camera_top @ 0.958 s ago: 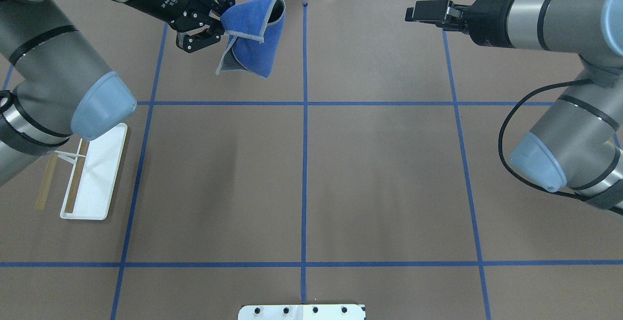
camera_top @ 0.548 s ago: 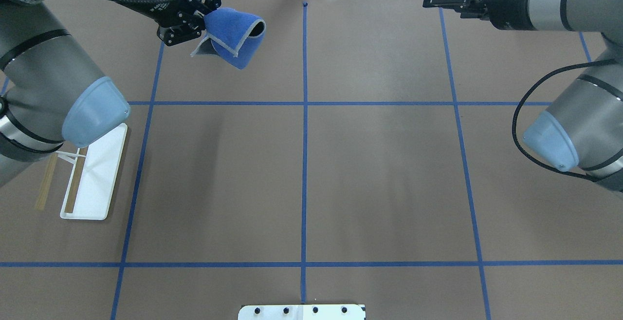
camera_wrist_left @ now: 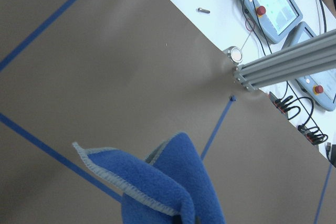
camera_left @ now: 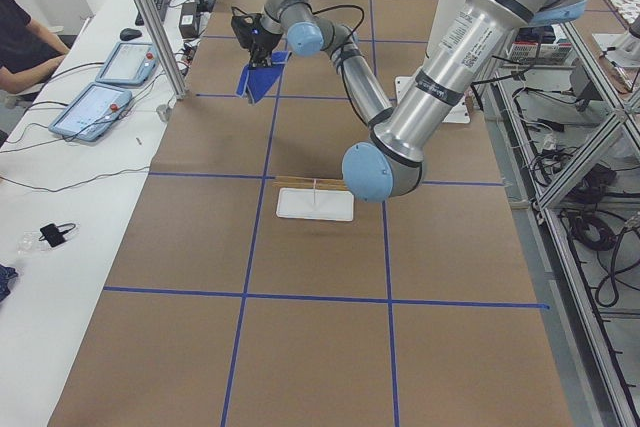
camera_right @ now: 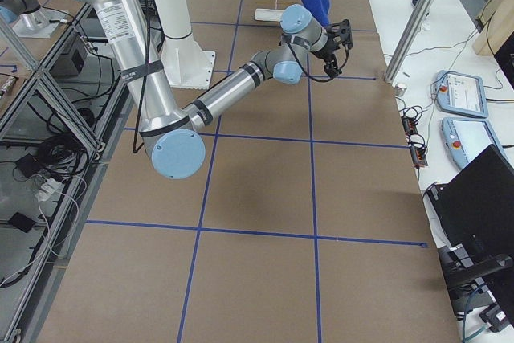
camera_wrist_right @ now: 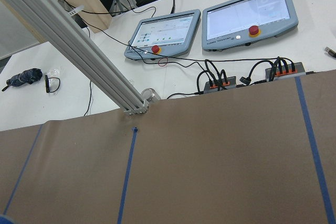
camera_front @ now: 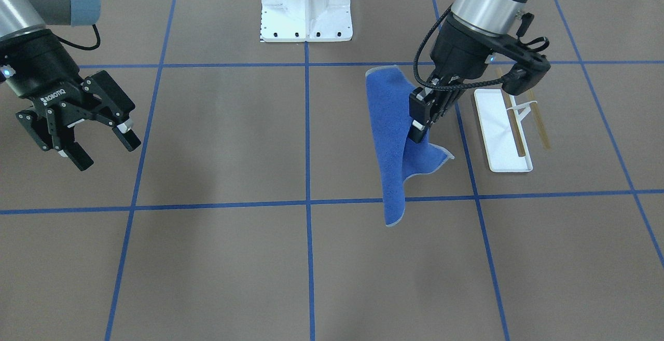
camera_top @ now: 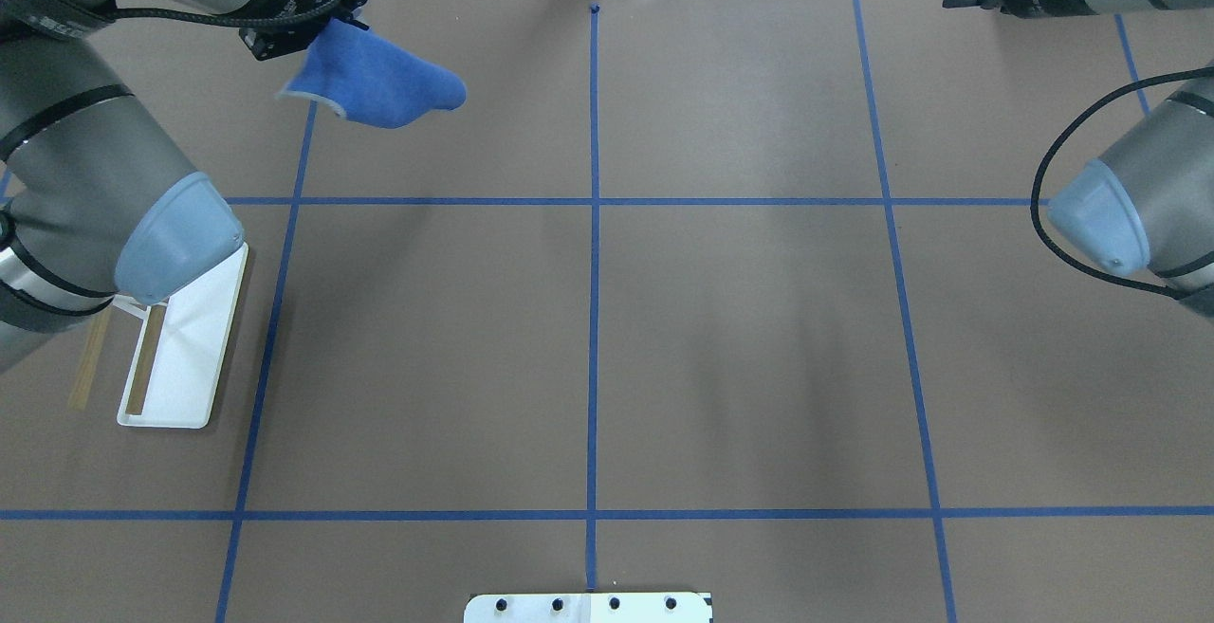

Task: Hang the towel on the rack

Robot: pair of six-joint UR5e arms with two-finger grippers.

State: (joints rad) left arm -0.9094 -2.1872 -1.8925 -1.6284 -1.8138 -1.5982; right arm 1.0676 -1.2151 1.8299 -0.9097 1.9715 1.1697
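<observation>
The royal-blue towel [camera_front: 388, 138] hangs folded from my left gripper [camera_front: 418, 134], which is shut on its upper edge and holds it above the table's far left part. It also shows in the overhead view [camera_top: 384, 90], the left wrist view [camera_wrist_left: 170, 190] and the exterior left view [camera_left: 257, 78]. The rack [camera_front: 501, 129], a white tray with two tan rods [camera_front: 516, 125], stands on the table beside the left arm, nearer the robot; in the overhead view [camera_top: 185, 353] the elbow partly covers it. My right gripper [camera_front: 106, 151] is open and empty, far from both.
A white bolted pedestal [camera_front: 306, 11] stands at the robot's side of the table. Blue tape lines [camera_top: 594, 320] cross the brown cover. Operator pendants [camera_wrist_right: 247, 17], cables and an aluminium post [camera_wrist_right: 79, 51] lie beyond the far edge.
My left gripper has carried the towel leftward and toward the far edge; the towel swung and hangs flatter. My right gripper has drawn back toward the far right corner.
</observation>
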